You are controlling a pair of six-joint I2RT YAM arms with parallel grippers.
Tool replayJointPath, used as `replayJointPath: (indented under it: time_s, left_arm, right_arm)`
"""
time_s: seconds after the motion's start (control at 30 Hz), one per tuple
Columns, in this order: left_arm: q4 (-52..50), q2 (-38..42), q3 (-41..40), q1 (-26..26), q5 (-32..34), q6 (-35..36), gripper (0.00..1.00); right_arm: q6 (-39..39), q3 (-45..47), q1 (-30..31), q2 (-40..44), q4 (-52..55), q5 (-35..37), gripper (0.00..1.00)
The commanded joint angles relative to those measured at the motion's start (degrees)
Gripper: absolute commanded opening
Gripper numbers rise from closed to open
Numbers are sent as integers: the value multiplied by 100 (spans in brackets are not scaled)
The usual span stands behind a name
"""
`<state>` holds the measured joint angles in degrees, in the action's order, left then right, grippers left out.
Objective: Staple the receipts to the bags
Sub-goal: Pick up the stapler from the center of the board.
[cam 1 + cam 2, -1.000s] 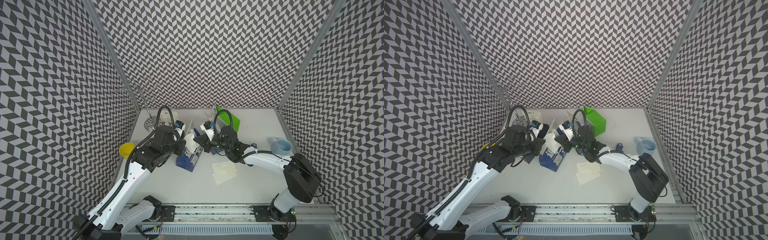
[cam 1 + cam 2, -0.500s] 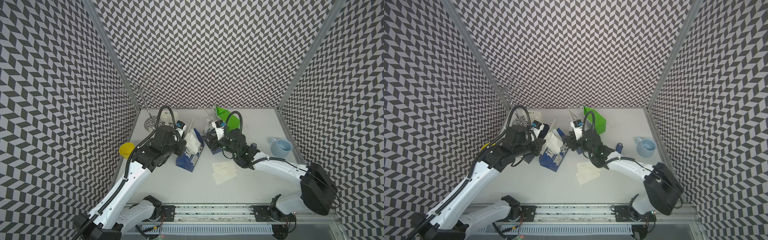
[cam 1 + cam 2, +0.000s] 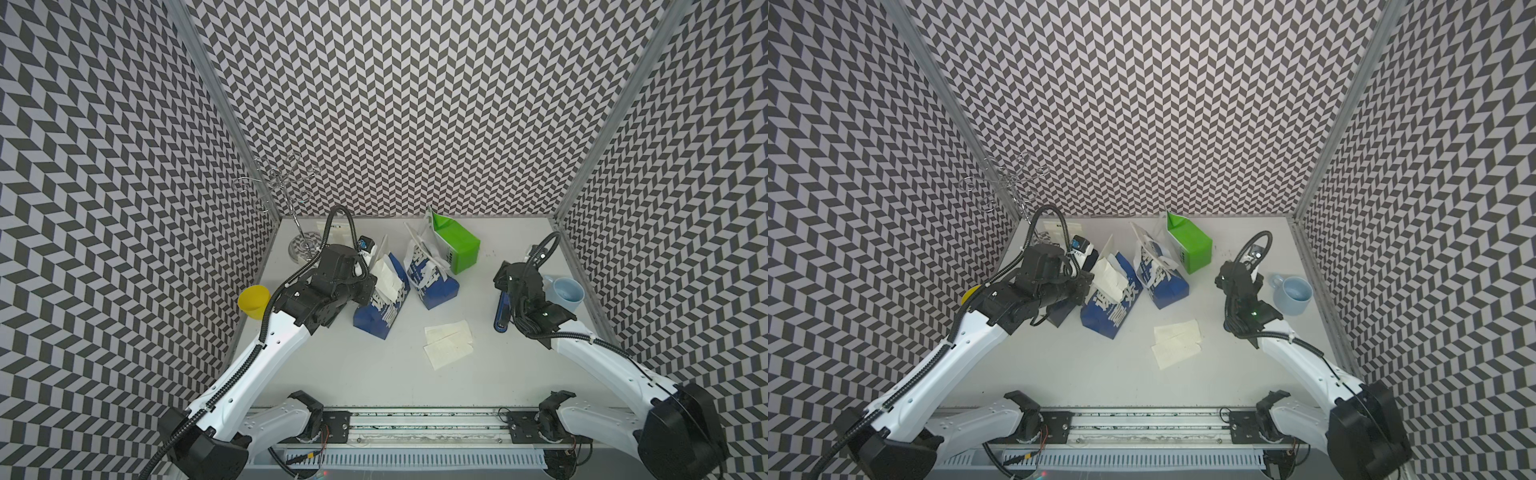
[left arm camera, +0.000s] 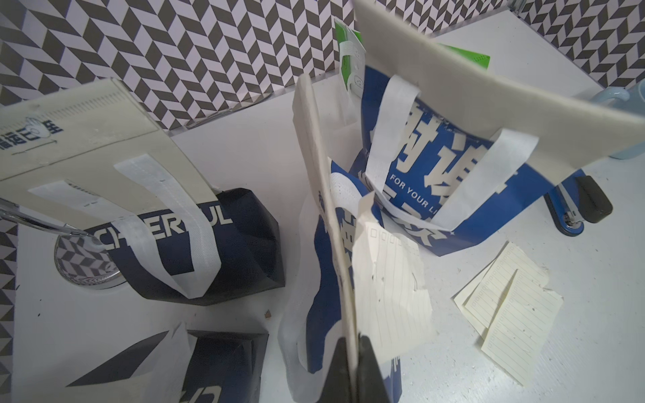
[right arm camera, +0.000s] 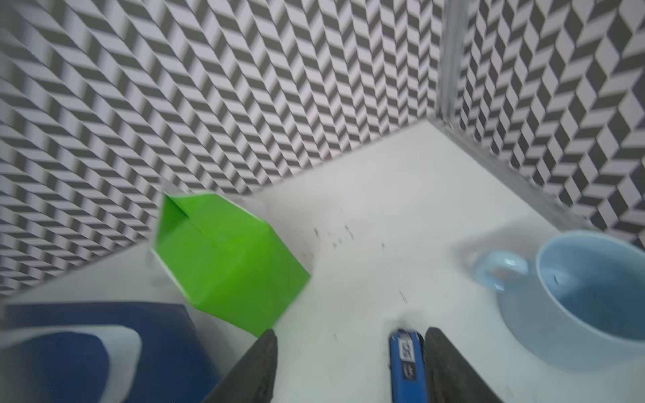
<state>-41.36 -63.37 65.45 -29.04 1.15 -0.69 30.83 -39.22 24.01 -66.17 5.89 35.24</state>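
Cream paper first: one receipt (image 4: 387,286) hangs against the open rim of the leaning blue bag (image 3: 380,309). Your left tool (image 4: 352,340) is clenched on that rim. The wrist view does not settle whether the slip is truly inside the pinch or only resting beside it. Your right tool (image 5: 349,335) is released, fingers apart, still well above the stapler (image 5: 406,363), which lies flat on the desk (image 3: 374,374) well apart from the held bag. Risk one: the stapler only lines up with one finger in the view and lies well below it, so closing now would close on air. Risk two: the mug (image 3: 565,293) stands just beside the stapler, and a skewed grab or wide swing could knock it. Risk three: the bag leans and the paper is thin, so any tug from the left could drop the slip or topple the bag onto the second blue bag (image 3: 432,278). The loose receipts (image 3: 449,343) lie near the desk's middle, the green bag (image 3: 457,247) at the back. Pose: the left arm reaches forward, wrist turned sideways into the rim. The right arm runs along the right edge, wrist pitched down.
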Motion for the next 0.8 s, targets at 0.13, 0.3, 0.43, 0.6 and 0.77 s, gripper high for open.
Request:
replayJointPath:
  time_s: [0.13,0.3,0.43,0.6,0.77]
  left_arm:
    - [-353,-63,190,-371,-727,321,0]
    - [-775,-318,426,-708,-382,419,0]
    - [-946,-369,568,-866,-141,479,0]
    - [-1160,-346,830,-876,-104,512,0]
    - [-1152,-192,902,-876,-245,551,0]
  right_arm:
    - [736,252,-574,-750,679,-822,66]
    - [717,408,-747,-1219,504,-1253,65]
    - [778,365,-883,-1660,543,-1667,59]
    - [803,365,-897,-1841,401,-1888,37]
    - [754,289,-907,-1395,378,-2149,9]
